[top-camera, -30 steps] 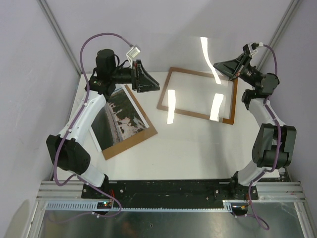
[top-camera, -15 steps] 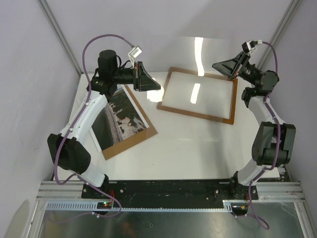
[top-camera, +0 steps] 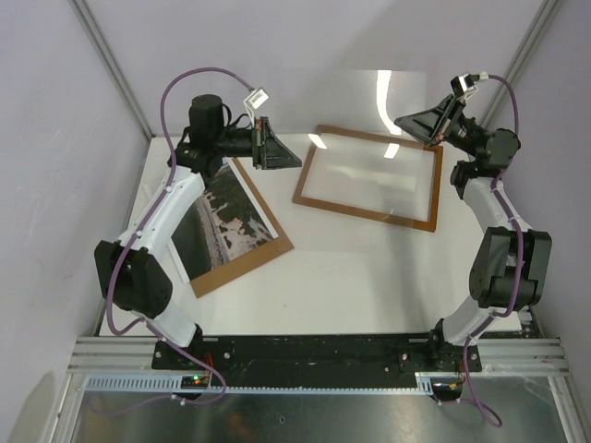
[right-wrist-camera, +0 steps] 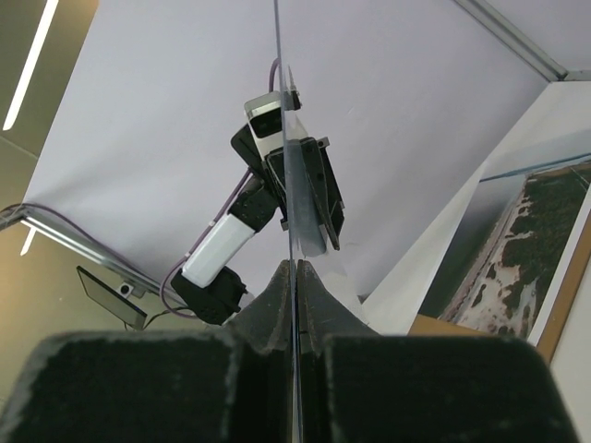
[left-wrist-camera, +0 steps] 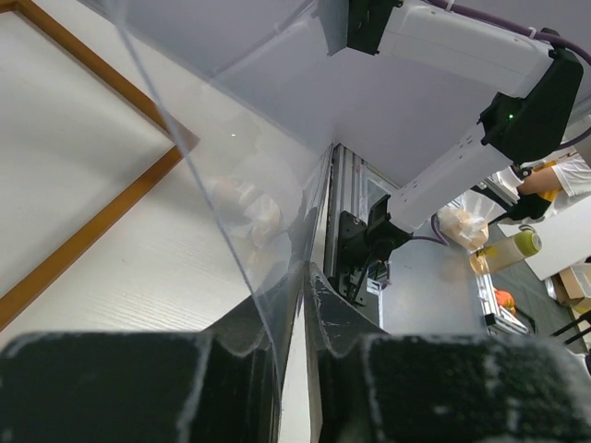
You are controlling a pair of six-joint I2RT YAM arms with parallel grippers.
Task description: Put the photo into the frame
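Observation:
The photo [top-camera: 217, 221], an aerial coastline print, lies on a brown backing board [top-camera: 254, 258] at the left of the table. It also shows in the right wrist view [right-wrist-camera: 526, 231]. The reddish-brown frame [top-camera: 369, 216] lies flat at the back centre. Its rail shows in the left wrist view [left-wrist-camera: 83, 235]. Both grippers hold a clear glazing sheet [top-camera: 355, 157] above the frame. My left gripper [top-camera: 288, 159] [left-wrist-camera: 303, 277] is shut on the sheet's left edge. My right gripper [top-camera: 406, 125] [right-wrist-camera: 295, 268] is shut on its right edge, and the sheet [right-wrist-camera: 277, 55] is edge-on there.
Grey enclosure walls and metal posts stand close behind and beside the table [top-camera: 369, 277]. The backing board sticks out past the photo toward the table's middle. The left arm's wrist [right-wrist-camera: 300, 189] faces the right wrist camera across the sheet.
The glare on the clear sheet has shifted and shrunk, so the sheet has tilted. The left gripper has moved slightly right and down. The frame and photo have not moved.

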